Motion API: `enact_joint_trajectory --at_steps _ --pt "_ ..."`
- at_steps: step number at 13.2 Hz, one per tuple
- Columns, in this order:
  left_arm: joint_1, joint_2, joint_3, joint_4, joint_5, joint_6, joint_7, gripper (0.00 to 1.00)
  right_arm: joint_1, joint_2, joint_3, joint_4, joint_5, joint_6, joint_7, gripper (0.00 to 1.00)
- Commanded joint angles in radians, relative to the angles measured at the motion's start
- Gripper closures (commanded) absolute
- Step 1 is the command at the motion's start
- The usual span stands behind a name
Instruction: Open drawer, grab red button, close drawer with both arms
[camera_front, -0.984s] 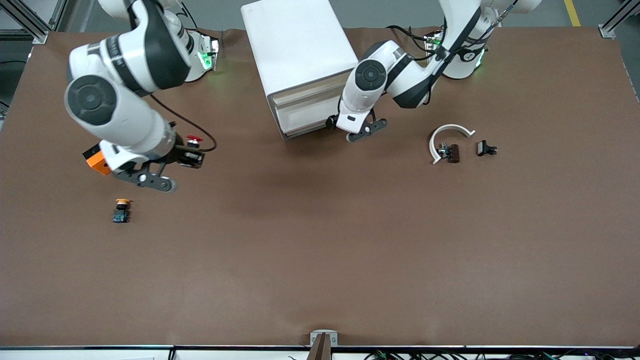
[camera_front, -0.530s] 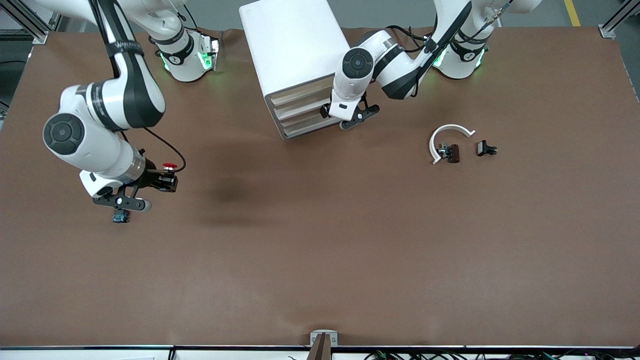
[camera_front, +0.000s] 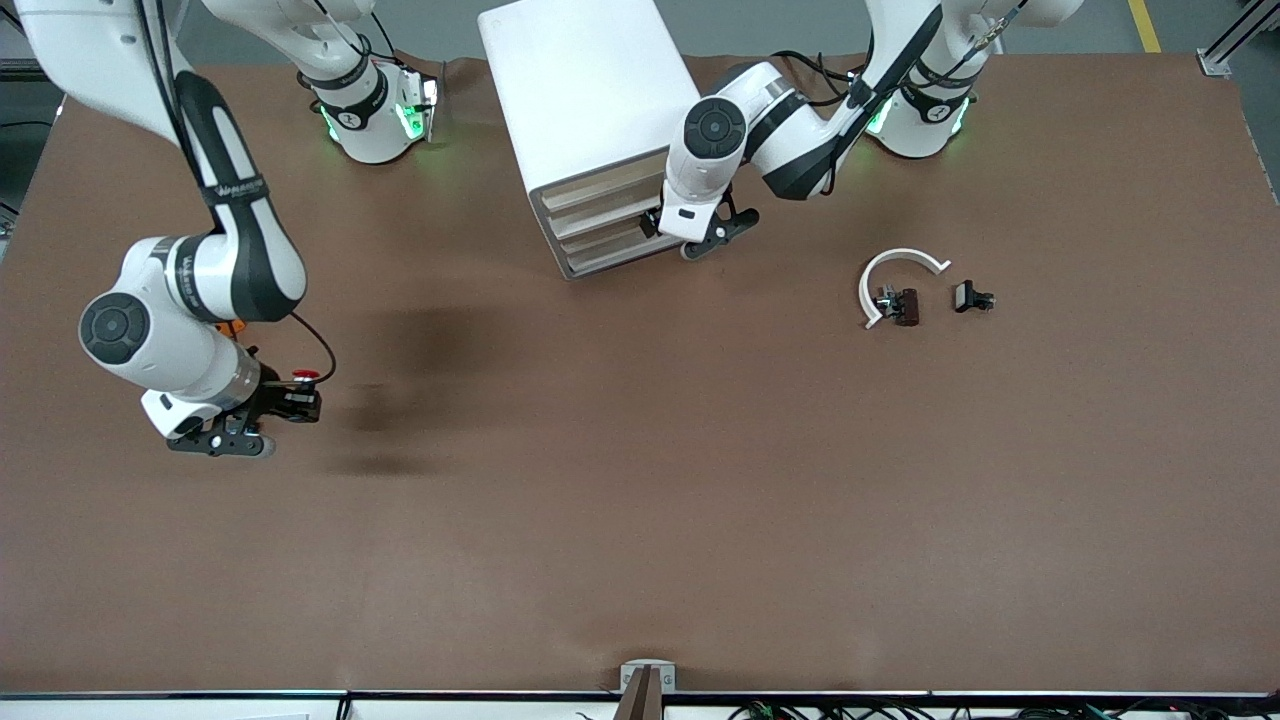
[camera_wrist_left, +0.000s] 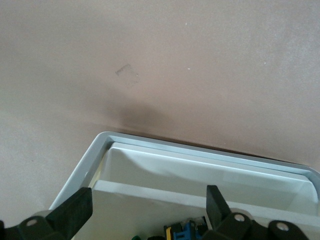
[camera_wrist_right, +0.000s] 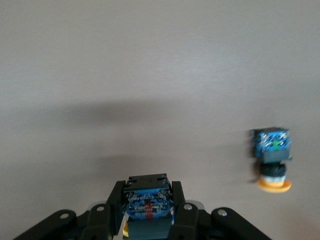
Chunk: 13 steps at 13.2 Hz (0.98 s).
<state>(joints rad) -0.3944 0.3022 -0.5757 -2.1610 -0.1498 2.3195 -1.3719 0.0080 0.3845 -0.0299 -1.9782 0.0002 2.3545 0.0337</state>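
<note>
My right gripper (camera_front: 287, 402) is shut on the red-capped button (camera_front: 304, 379) and holds it low over the table at the right arm's end. In the right wrist view the button's dark blue-faced body (camera_wrist_right: 147, 202) sits clamped between the fingers of my right gripper (camera_wrist_right: 147, 192). My left gripper (camera_front: 700, 234) is open at the cream fronts of the lower drawers (camera_front: 600, 240) of the white cabinet (camera_front: 585, 90). The left wrist view shows the left gripper (camera_wrist_left: 148, 200) spread over a white drawer tray (camera_wrist_left: 130, 212) with small blue and yellow parts in it.
A like button with a yellow-orange cap (camera_wrist_right: 272, 167) lies on the table beside my right gripper; the front view hides it under the arm. A white curved piece (camera_front: 898, 262) and two small dark parts (camera_front: 905, 306) (camera_front: 972, 297) lie toward the left arm's end.
My right arm carried the red button toward the front camera and the right arm's end, over the yellow-capped button. The protruding drawer went in as my left gripper moved toward the cabinet.
</note>
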Motion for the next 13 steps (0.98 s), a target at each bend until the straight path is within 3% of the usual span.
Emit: enact_joint_trajectory --at_steps 1,8,11,13 --pt "-0.04 0.08 -0.044 0.092 -0.025 0.026 -0.067 0.0 -0.049 0.039 0.018 -0.01 -0.011 0.073 -0.049 1.0" --pt "-0.049 0.103 -0.042 0.124 -0.024 0.009 -0.082 0.0 -0.082 0.109 0.018 -0.007 -0.013 0.172 -0.049 1.0" --pt "0.012 0.092 -0.035 0.151 -0.011 -0.057 -0.067 0.0 -0.085 0.126 0.018 -0.008 -0.013 0.181 -0.049 1.0" --pt "0.077 0.084 -0.033 0.22 -0.008 -0.165 -0.04 0.0 -0.085 0.143 0.018 -0.008 -0.013 0.196 -0.049 1.0"
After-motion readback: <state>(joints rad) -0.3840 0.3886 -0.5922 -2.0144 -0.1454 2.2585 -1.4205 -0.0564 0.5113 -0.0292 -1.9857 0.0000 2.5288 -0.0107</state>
